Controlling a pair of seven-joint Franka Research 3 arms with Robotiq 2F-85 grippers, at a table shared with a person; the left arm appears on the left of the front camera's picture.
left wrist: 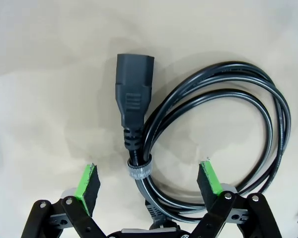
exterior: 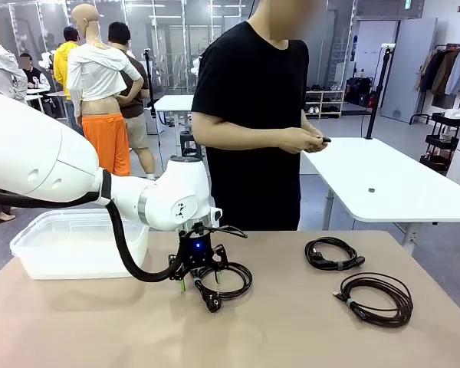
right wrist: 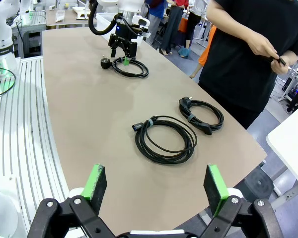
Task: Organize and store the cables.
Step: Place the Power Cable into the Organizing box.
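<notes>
Three coiled black cables lie on the tan table. The nearest cable (exterior: 228, 279) (left wrist: 223, 94) has a grey strap (left wrist: 139, 167) and a block plug (left wrist: 133, 89). My left gripper (exterior: 200, 277) (left wrist: 149, 182) is down over it, its green pads (left wrist: 88, 184) standing on either side of the strapped bunch with gaps to the cord, so it is open. A second cable (exterior: 333, 254) (right wrist: 201, 114) and a third cable (exterior: 376, 297) (right wrist: 164, 140) lie to the right. My right gripper (right wrist: 156, 186) hovers open above the table edge, nothing between its fingers.
A clear plastic bin (exterior: 77, 244) sits at the table's left, behind my left arm. A person in black stands at the far edge, hands (exterior: 307, 140) together on a small dark object. A white table (exterior: 383, 180) stands beyond on the right.
</notes>
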